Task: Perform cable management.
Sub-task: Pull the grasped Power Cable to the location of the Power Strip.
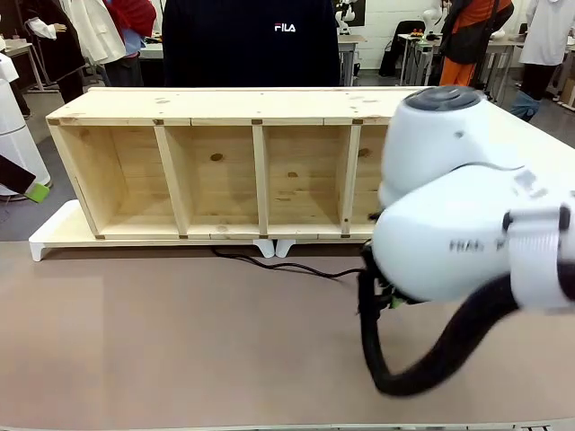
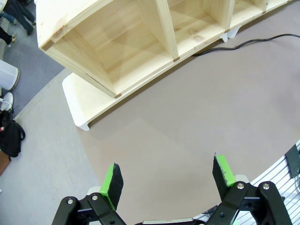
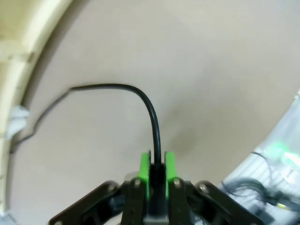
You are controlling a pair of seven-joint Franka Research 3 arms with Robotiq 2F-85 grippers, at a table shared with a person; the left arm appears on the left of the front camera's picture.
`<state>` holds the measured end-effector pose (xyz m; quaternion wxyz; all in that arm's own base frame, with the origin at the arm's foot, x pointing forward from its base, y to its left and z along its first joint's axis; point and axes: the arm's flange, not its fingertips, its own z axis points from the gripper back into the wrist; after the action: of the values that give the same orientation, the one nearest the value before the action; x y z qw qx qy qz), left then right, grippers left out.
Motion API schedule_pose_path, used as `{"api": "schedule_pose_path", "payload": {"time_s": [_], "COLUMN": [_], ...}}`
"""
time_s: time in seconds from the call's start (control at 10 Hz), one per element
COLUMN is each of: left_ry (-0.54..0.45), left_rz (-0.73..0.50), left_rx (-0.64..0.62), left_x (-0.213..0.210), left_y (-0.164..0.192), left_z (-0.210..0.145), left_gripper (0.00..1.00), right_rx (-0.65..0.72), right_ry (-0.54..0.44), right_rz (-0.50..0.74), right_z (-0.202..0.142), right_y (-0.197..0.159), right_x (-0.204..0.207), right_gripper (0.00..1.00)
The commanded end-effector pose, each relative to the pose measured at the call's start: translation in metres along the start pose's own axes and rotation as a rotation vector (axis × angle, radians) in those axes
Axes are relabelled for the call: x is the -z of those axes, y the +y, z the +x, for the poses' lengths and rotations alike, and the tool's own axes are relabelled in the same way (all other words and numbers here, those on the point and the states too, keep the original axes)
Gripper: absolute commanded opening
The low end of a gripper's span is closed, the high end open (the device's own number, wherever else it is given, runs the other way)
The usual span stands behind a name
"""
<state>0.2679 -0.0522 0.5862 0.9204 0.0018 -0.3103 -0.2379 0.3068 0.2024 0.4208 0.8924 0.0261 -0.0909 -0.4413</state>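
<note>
The thin black cable (image 1: 296, 267) curves loosely over the desk (image 1: 180, 341), running from under the middle of the wooden shelf's (image 1: 216, 171) front edge toward the right side. There the right gripper (image 3: 157, 171) pinches it between its green pads. The left gripper (image 2: 167, 173) hangs wide apart above bare brown desk near the shelf's left end. A person (image 1: 252, 45) stands at the far edge.

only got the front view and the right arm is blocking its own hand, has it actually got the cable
observer: yes, the right hand is shut on the cable, with the cord pinched between its green pads.
operator: ok and the left hand, is it open or holding anything
observer: the left hand is open, hovering over bare table in front of the shelf, with nothing between its pads.
</note>
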Motion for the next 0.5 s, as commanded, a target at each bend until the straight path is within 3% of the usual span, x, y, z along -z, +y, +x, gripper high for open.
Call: {"api": "schedule_pose_path", "payload": {"time_s": [0.0,0.4], "left_ry": [-0.003,-0.003], "left_rz": [-0.004,-0.004], "left_rx": [0.001,0.001], "left_x": [0.000,0.000], "left_y": [0.000,0.000], "left_z": [0.001,0.001], "left_gripper": [1.00,1.00], "right_rx": [0.086,0.248], "right_ry": [0.067,0.078], "right_rz": [0.013,0.043], "right_z": [0.038,0.111], "right_y": [-0.051,-0.090], "right_x": [-0.005,-0.023], "right_gripper": [0.16,0.16]}}
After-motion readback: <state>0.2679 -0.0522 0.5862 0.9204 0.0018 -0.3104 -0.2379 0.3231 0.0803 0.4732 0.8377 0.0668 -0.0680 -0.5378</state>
